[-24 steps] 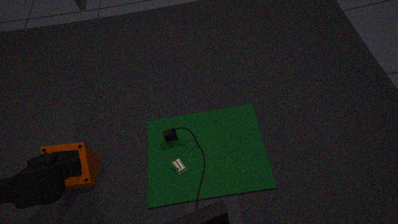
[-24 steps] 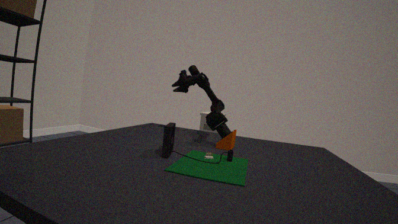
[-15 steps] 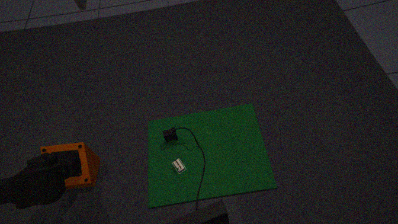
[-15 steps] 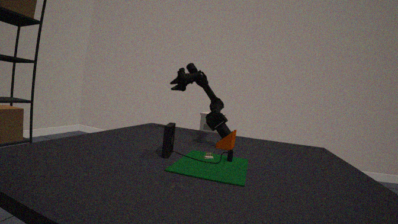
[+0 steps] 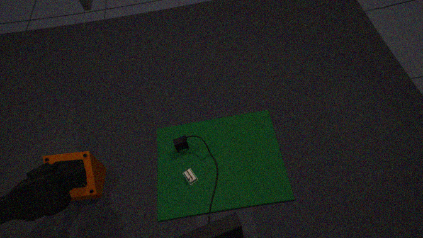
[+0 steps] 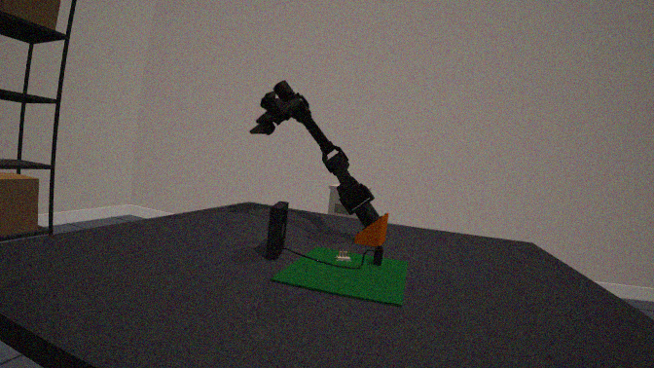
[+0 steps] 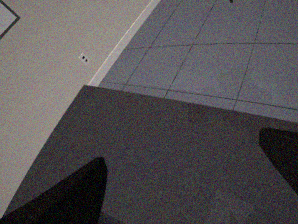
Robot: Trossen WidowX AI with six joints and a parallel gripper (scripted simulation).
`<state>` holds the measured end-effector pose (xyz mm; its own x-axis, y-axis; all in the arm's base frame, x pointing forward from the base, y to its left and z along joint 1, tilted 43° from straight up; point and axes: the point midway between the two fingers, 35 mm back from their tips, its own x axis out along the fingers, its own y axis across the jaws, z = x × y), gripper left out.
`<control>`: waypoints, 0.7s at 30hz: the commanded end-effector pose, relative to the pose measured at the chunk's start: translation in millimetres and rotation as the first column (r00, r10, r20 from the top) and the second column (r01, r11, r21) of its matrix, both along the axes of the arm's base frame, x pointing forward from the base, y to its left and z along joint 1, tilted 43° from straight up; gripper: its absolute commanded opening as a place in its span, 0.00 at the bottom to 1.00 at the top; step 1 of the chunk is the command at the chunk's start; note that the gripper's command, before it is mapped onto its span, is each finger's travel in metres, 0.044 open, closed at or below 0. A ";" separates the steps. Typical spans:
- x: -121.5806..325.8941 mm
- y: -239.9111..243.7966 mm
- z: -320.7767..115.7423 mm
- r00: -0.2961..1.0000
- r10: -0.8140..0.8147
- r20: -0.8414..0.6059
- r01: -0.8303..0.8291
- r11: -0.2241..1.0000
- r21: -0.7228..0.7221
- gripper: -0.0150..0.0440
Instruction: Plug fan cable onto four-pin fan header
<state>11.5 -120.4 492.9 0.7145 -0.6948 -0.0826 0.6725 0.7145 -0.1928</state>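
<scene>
Tool (image 6: 263, 124) fingers are spread wide and hold nothing, high in the air above the dark surface (image 6: 146, 292). The black plug (image 5: 180, 144) sits on the green board (image 5: 245, 157), a little way from the white fan header (image 5: 190, 176). Its cable (image 5: 216, 176) runs across the board to the black fan (image 6: 276, 230).

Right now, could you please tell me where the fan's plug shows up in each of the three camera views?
Top: the black plug lies on the green board, near its upper-left part, just above the white header.
Exterior: the plug stands near the board's far edge, right of the header.
Wrist: not in it; the dark table and floor show.
Shared landmark: the green board, in the top and exterior views.
</scene>
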 end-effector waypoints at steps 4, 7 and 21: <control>115.8 39.8 -28.7 0.954 0.179 -0.239 -0.170 0.984 0.055 1.00; 157.5 63.9 -49.4 0.907 0.251 -0.337 -0.234 0.968 0.090 1.00; 267.5 174.6 -186.0 0.630 0.382 -0.676 -0.261 0.924 0.279 1.00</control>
<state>262.3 27.7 350.9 0.6626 -0.3653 -0.6539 0.1641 0.9226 -0.3491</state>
